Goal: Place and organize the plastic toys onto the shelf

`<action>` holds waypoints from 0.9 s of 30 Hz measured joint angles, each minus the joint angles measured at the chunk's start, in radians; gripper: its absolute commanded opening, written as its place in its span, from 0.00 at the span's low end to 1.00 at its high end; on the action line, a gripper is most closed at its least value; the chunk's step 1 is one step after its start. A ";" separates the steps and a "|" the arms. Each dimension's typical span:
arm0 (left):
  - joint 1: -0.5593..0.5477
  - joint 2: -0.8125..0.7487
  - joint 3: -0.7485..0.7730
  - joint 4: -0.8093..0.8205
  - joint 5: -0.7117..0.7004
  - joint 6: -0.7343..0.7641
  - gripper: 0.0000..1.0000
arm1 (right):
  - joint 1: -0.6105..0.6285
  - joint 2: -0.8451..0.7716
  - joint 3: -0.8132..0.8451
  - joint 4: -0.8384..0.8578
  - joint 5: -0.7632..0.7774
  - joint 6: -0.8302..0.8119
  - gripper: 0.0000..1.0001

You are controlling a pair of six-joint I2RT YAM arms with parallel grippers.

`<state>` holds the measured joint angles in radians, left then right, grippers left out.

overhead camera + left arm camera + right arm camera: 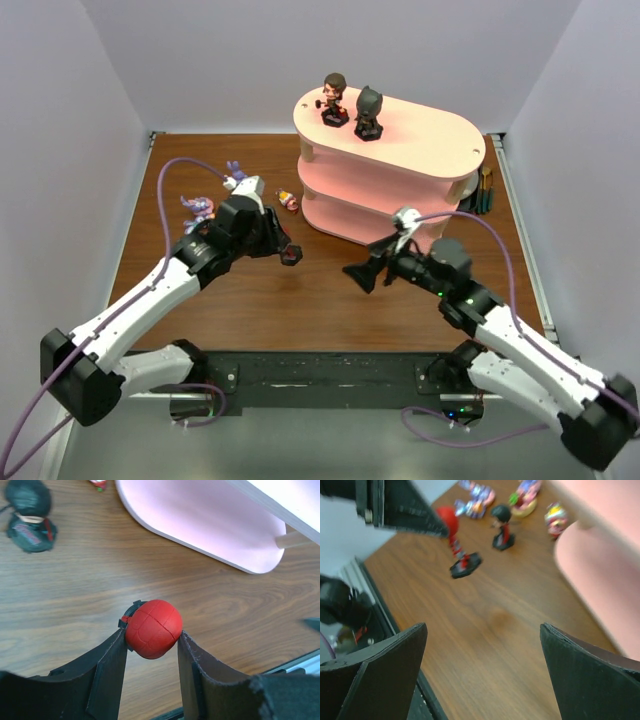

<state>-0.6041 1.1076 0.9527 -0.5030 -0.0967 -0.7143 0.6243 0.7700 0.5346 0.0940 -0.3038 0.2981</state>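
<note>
Four big-headed figurines stand on black bases: a brown-haired figurine [334,98], a black-masked figurine [369,112], a red-masked figurine [152,628] and a black-haired figurine [501,527]. Two long-eared creatures show: one purple creature [236,175] and a second purple creature [200,207]. Two tiny figures show: a pink tiny figure [525,497] and a red-and-yellow tiny figure [555,517]. There is one shelf [420,150], with three boards. There are two arms, the left arm [150,290] and the right arm [520,340]. The dark pens [485,190] are too small to count.
</note>
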 measured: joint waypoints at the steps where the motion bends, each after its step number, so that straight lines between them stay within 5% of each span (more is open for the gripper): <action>1: -0.018 0.013 0.011 0.000 -0.010 -0.006 0.02 | 0.041 0.046 0.000 0.022 0.028 -0.008 0.99; 5: -0.071 0.058 0.052 0.000 -0.039 -0.029 0.02 | 0.152 0.203 0.000 0.109 0.122 -0.038 0.94; 15: -0.120 0.104 0.089 -0.005 -0.076 -0.058 0.02 | 0.267 0.422 0.022 0.348 0.238 -0.091 0.57; 27: -0.139 0.114 0.106 -0.012 -0.083 -0.073 0.02 | 0.279 0.501 0.042 0.492 0.241 -0.109 0.45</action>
<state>-0.7433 1.2221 1.0588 -0.5152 -0.1795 -0.7872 0.9031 1.2713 0.5766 0.5861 -0.0624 0.1890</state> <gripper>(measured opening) 0.466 0.475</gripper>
